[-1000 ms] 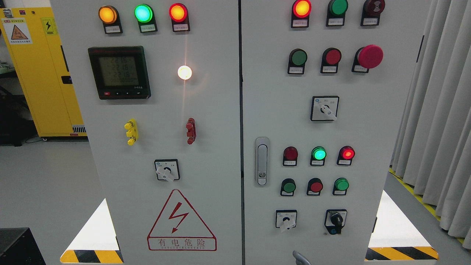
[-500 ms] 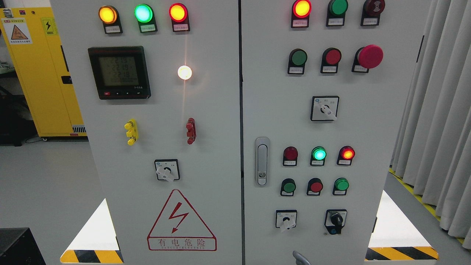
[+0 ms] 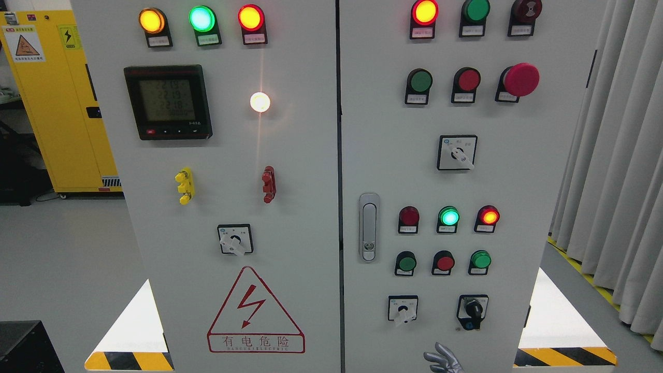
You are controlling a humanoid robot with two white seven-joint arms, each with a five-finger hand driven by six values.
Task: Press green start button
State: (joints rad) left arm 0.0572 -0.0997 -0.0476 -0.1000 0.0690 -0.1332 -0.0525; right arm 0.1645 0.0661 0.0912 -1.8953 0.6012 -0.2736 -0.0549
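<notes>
Fingers (image 3: 437, 355) of the silver right hand (image 3: 443, 361) showed at the bottom edge of the head view. They were spread and held nothing, low in front of the right door of the tall grey metal control cabinet (image 3: 383, 155). Your left hand was out of sight.

The task's thing sat on that same door, but the labels were too small to read. You had three unlit candidates. The round dark-green pushbutton (image 3: 406, 262) and the brighter round green pushbutton (image 3: 480, 259) were in the lower row, nearest the hand. The large round green pushbutton (image 3: 419, 81) was high up, well apart from it. I judged the lower row the likelier target.

To press well, you needed to raise the hand, curl all but one finger, meet the cap square and push straight in.

Neighbours were the hazard. The round red pushbutton (image 3: 444, 262) stood between the two lower green ones. The white-knobbed rotary selector switch (image 3: 403, 310) and the black-knobbed rotary switch (image 3: 472, 309) lay between the hand and that row, so a spread hand could have nudged either. The glowing green indicator lamp (image 3: 448, 216) just above was a light, not your target. The big red mushroom stop button (image 3: 520, 79) was far above.
</notes>
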